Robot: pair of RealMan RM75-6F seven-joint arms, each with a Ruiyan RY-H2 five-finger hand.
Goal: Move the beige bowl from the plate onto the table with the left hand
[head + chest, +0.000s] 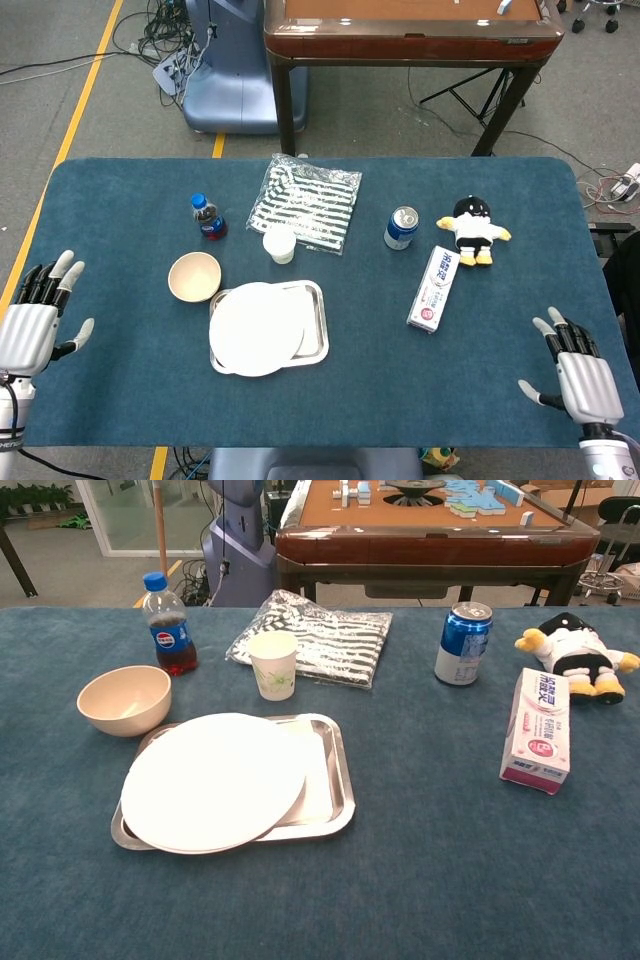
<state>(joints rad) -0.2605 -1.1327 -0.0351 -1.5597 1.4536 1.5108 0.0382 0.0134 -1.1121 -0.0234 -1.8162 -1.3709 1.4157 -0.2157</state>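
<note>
While the round beige bowl (194, 276) sits on the blue surface (400, 380), we hold nothing.
Our left hand (30, 325) and right hand (580, 375) lie spread, well apart.

The cola bottle (168, 624) near the table's far left edge wears a blue label with a Pepsi globe logo. Print on the blue can (464, 643) and the pink-and-white box (540, 731) is too small to read.
</note>
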